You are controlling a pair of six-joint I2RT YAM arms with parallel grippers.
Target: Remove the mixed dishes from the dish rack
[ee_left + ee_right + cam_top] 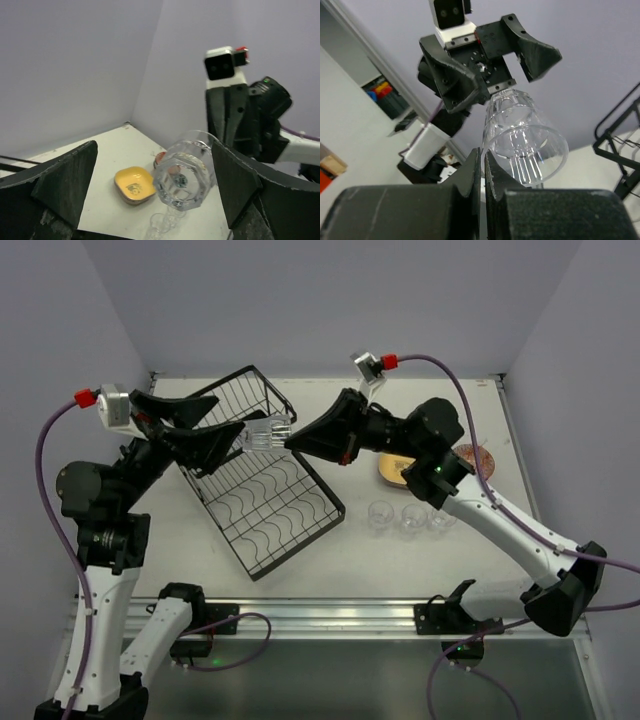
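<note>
A clear glass cup (268, 432) hangs on its side in the air over the black wire dish rack (272, 502). My right gripper (291, 441) is shut on the cup's rim, one finger inside the wall and one outside (483, 159). The cup's mouth (525, 140) faces the right wrist camera. My left gripper (231, 416) stands open, its fingers (62, 182) wide on either side of the cup's faceted base (184, 175). I see no dishes in the rack's flat tray part.
Three more glass cups (411, 517) stand in a row on the table right of the rack. Behind them sit a yellow plate (394, 471) and a red-brown bowl (476, 455), partly hidden by the right arm. Walls close in the back and sides.
</note>
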